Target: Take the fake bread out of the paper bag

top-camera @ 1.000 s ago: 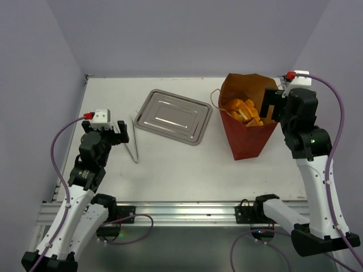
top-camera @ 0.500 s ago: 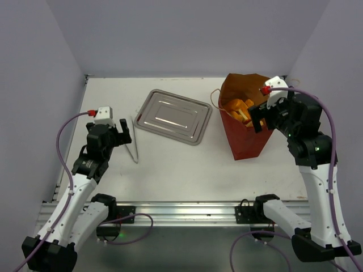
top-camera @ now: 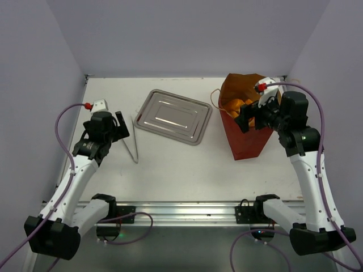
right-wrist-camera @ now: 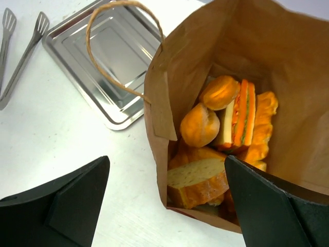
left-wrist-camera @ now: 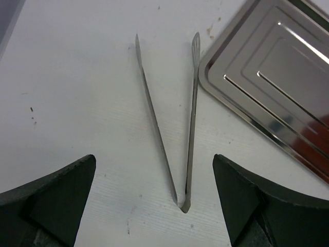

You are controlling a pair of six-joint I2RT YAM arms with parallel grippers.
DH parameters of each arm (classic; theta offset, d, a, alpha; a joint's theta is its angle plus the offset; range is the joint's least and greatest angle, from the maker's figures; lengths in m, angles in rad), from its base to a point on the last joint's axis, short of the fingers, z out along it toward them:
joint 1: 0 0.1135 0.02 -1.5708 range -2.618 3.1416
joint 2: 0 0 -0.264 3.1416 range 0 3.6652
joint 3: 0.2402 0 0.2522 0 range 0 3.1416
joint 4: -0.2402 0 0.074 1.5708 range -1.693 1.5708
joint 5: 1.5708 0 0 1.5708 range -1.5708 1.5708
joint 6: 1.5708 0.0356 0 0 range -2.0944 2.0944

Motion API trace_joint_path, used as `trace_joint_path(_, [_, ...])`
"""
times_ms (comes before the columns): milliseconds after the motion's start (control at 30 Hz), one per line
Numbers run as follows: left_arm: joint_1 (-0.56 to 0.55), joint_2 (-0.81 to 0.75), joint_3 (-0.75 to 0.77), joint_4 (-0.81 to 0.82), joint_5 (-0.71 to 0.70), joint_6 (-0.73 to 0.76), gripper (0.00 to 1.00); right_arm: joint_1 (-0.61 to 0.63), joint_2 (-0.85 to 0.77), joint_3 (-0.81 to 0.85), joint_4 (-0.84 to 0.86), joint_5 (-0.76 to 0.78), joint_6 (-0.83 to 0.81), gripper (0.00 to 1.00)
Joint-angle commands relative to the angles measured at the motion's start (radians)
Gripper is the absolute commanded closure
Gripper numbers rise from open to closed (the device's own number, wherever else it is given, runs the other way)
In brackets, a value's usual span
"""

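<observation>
The dark-red paper bag (top-camera: 248,124) stands open at the back right, its tan inside (right-wrist-camera: 257,56) showing. Inside lies the fake bread (right-wrist-camera: 216,128): round rolls, a cut loaf (right-wrist-camera: 198,180), a sandwich-like piece and other orange pieces, also seen from above (top-camera: 238,106). My right gripper (top-camera: 252,116) is open and empty above the bag's mouth, its jaws spanning the bag's near-left corner (right-wrist-camera: 167,203). My left gripper (top-camera: 120,126) is open and empty, well above the steel tongs (left-wrist-camera: 182,203) at the left.
A flat steel tray (top-camera: 173,116) lies at the back middle, also in the wrist views (left-wrist-camera: 272,92) (right-wrist-camera: 110,62). The tongs (top-camera: 134,141) lie just left of it. A twine loop handle (right-wrist-camera: 103,56) sticks out from the bag toward the tray. Walls enclose the table.
My right gripper has swung left and down from beside the bag's right edge to above its mouth. My left gripper has moved down toward the tongs.
</observation>
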Motion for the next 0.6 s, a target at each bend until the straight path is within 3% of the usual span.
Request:
trace_joint_path(0, [0.019,0.074,0.035,-0.058,0.01,-0.035,0.0,-0.015,-0.037,-0.041,0.076,-0.102,0.041,0.01])
trace_joint_path(333, [0.017,0.289,-0.043,-0.001,0.168,-0.09,0.02,-0.046,-0.066,-0.062,0.091,-0.163,0.05,0.01])
trace_joint_path(567, [-0.079,0.499,-0.002,0.042,0.093,-0.124,0.03,-0.057,-0.061,-0.067,0.094,-0.18,0.054,0.01])
